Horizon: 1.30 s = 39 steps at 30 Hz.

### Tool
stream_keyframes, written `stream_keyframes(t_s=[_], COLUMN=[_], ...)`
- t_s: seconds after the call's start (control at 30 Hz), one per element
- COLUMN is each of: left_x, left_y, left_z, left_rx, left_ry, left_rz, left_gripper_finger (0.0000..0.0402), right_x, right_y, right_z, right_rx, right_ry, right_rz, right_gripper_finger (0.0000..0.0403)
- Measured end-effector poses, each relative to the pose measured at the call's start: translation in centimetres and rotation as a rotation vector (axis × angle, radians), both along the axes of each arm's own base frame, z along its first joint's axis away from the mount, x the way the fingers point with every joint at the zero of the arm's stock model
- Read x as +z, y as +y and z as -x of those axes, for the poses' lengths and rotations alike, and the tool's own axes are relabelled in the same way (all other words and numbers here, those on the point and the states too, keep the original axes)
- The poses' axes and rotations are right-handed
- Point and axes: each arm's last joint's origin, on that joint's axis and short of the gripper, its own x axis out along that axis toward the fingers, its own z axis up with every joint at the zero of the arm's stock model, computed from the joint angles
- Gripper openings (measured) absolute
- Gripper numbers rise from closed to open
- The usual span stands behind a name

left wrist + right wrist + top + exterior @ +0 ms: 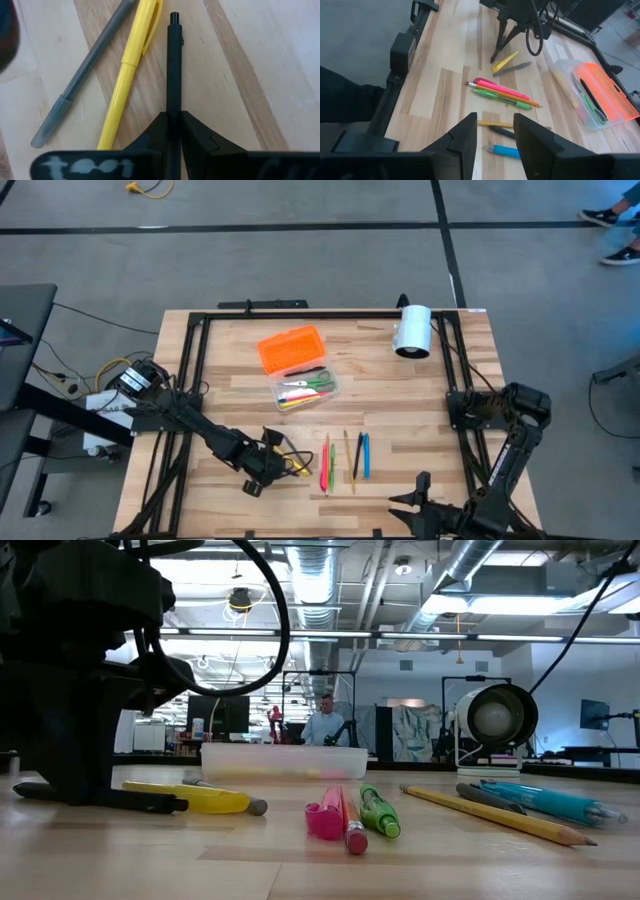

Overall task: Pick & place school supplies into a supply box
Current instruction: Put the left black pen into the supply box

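The table (pixel 420 430) is pale wood in light and tan strips, framed by black rails (pixel 190 370). The box (pixel 305 385) has a clear base and a ribbed orange lid (pixel 291 348); the scissors (pixel 318 382) in it have green handles. Loose on the wood lie a black pen (pixel 173 70), a yellow pen (pixel 129 70), a grey pen (pixel 82 75), a pink marker (pixel 324 817), a green pen (pixel 379 810), a blue pen (pixel 540 798) and a yellow pencil (pixel 490 813), far from a white cylinder (pixel 412 331).

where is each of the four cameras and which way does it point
High: overhead, straight down on the table; both arms show.
Low: at tabletop height, level across the pens into the room; left arm fills its left.
Left wrist: down past the left gripper, closed on the black pen.
Right wrist: forward past the open right gripper toward the left arm.
Shared: the yellow pen shows in both wrist views.
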Motion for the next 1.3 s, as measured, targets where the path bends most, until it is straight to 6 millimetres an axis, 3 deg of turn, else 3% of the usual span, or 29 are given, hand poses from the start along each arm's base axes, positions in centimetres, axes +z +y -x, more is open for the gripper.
stream_keyframes(t_s=[0.9,1.3], left_x=[0.1,2.2], left_y=[-0.4,-2.5], left_z=[0.1,-0.7], left_rx=[-0.009,-0.115], left_ry=[-0.011,-0.111], left_rz=[-0.02,-0.058], left_gripper_finger=[0.0024,0.0024], right_x=[0.0,0.0], right_y=[0.0,0.0], right_z=[0.0,0.0], right_rx=[-0.001,0.0], right_ry=[-0.001,-0.001], right_rz=[-0.001,-0.001], right_gripper_finger=[0.012,0.012])
